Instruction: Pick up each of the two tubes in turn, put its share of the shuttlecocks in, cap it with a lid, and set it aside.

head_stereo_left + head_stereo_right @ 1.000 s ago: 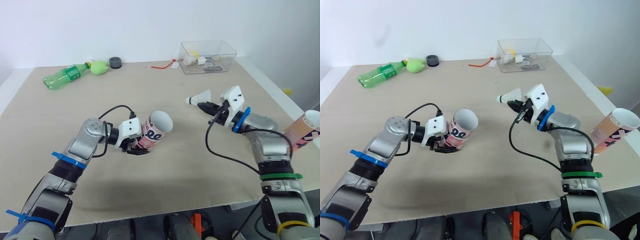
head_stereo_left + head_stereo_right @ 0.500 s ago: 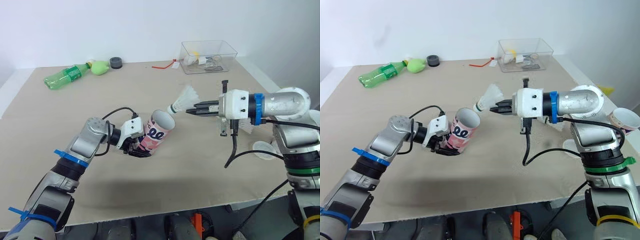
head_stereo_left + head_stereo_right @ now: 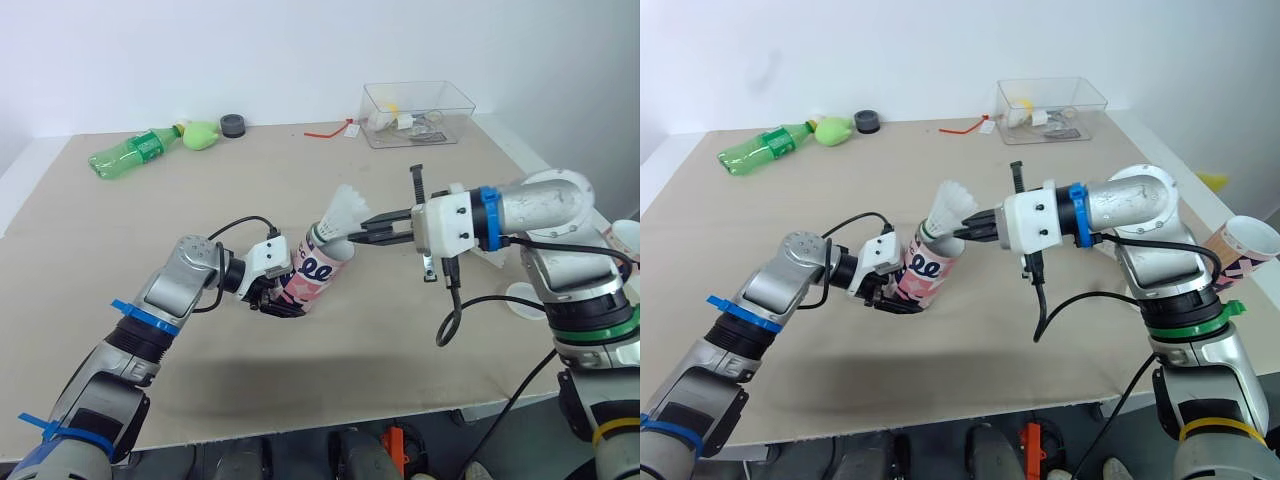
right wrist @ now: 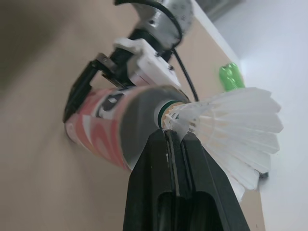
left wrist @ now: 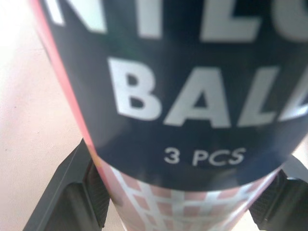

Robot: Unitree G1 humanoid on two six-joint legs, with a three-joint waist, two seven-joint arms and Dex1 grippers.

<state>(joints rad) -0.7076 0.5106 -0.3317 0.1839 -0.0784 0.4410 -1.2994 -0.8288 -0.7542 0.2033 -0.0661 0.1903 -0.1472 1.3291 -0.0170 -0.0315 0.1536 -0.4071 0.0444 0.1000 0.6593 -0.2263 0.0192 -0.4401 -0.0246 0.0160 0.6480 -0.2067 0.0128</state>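
Pink tube (image 3: 318, 275) reads "BALL 3 PCS" | left jaws clamp it | right jaws pinch shuttlecock (image 3: 343, 210)

Beige table (image 3: 100, 230), green bottle (image 3: 125, 152), black cap (image 3: 232, 125), red strip (image 3: 325, 130), clear box (image 3: 415, 101), white lid (image 3: 523, 297)

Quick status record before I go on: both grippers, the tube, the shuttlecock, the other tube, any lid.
left gripper: shut on tube, near its base
tube: tilted, open mouth toward right gripper
right gripper: shut on shuttlecock
shuttlecock: cork at tube's mouth, feathers outside
second tube: beyond right arm, open, no gripper on it
lid: flat on table by right arm
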